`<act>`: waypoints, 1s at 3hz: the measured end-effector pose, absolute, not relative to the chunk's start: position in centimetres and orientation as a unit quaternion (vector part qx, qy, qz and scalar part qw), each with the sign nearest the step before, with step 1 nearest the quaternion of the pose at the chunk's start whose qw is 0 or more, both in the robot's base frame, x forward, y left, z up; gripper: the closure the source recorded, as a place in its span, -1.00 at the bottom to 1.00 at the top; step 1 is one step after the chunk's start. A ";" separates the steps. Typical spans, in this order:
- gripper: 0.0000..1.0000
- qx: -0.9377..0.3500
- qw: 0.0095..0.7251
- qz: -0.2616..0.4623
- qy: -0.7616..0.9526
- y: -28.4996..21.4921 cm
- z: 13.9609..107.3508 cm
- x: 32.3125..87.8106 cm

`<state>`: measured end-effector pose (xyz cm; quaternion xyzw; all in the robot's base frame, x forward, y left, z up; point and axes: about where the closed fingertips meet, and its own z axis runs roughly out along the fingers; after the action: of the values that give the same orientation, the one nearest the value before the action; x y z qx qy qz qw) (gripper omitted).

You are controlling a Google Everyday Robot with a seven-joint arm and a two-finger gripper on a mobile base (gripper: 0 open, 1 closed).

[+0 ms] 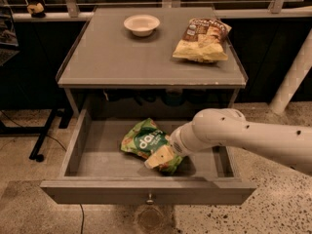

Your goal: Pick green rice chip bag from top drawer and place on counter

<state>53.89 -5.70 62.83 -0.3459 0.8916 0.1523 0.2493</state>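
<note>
The green rice chip bag (144,143) lies crumpled in the open top drawer (92,155), near the middle. It is bright green with a dark oval and white letters. My gripper (168,152) is at the end of the white arm that reaches in from the right. It is down in the drawer at the bag's right end, and the wrist hides much of it. The counter (122,57) is the grey top of the cabinet above the drawer.
A white bowl (141,24) stands at the back of the counter. A yellow-and-brown chip bag (202,40) lies at its back right. The drawer's front panel carries a small knob (149,198). A white pole (292,79) stands to the right, and a dark stand leg (44,135) to the left.
</note>
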 end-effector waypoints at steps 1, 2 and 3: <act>-1.00 -0.345 0.239 0.154 0.894 -5.4 61.5 54.0; -1.00 -0.355 0.215 0.179 0.892 -4.9 60.0 54.0; -0.62 -0.360 0.210 0.180 0.891 -4.8 59.8 53.9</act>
<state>53.90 -4.83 59.83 -0.3596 0.8911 0.1801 0.2104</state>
